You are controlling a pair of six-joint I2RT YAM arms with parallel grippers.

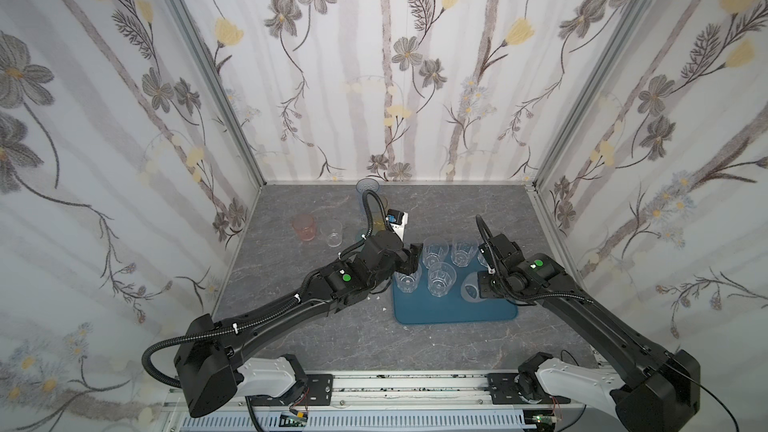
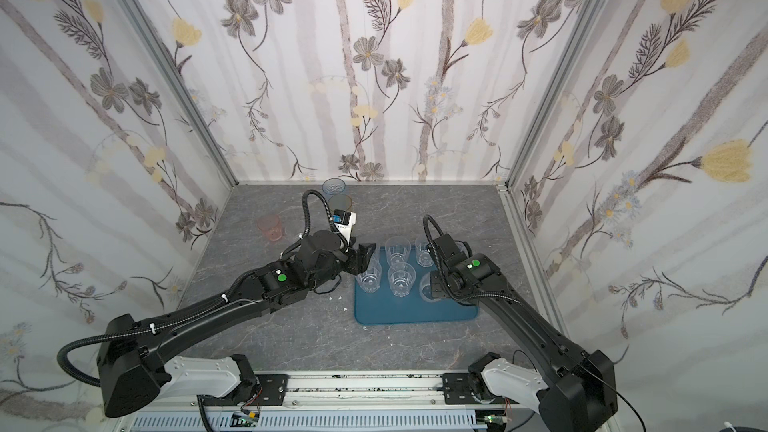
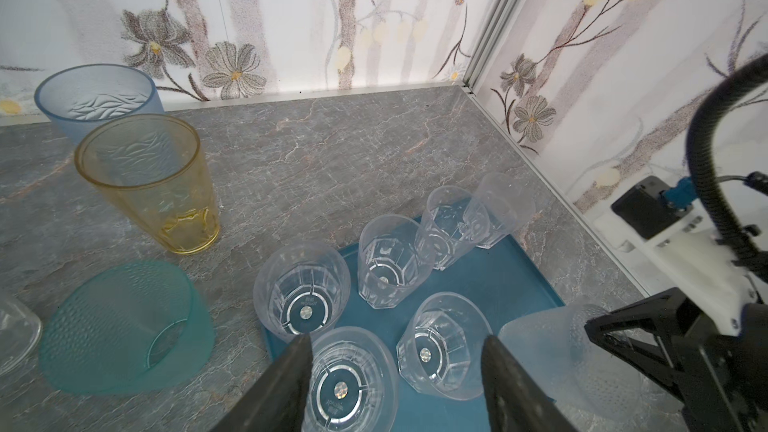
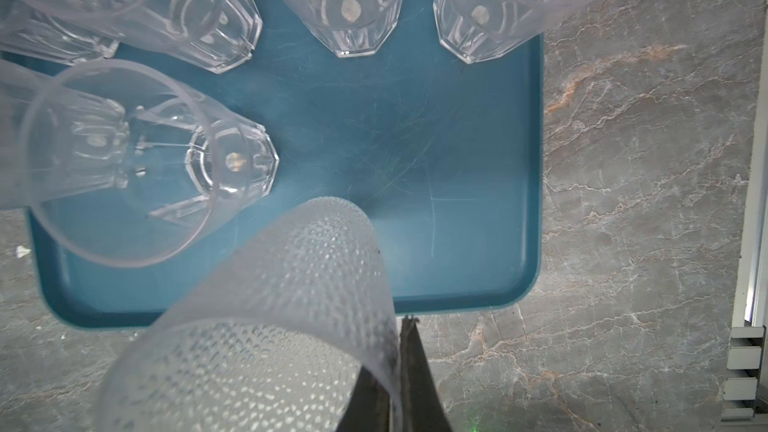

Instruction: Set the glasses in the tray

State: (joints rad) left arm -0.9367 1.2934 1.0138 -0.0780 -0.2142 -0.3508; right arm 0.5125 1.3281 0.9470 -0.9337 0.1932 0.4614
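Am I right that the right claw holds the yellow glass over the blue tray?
Not quite: the right claw holds the frosted glass over the blue tray, as the right wrist view shows; the yellow glass stands on the table.

Robot test booth: floral-papered panels (image 1: 374, 76), aluminium corner posts (image 1: 210, 68), marble-look tabletop (image 1: 332, 338), slotted mounting rail (image 1: 415, 384).

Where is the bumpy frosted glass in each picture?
Both top views: frosted glass over the right part of the blue tray.
Left wrist: past the clear glasses, over the tray.
Right wrist: nearest, pinched by the right gripper.
Shared landmark: the blue tray.
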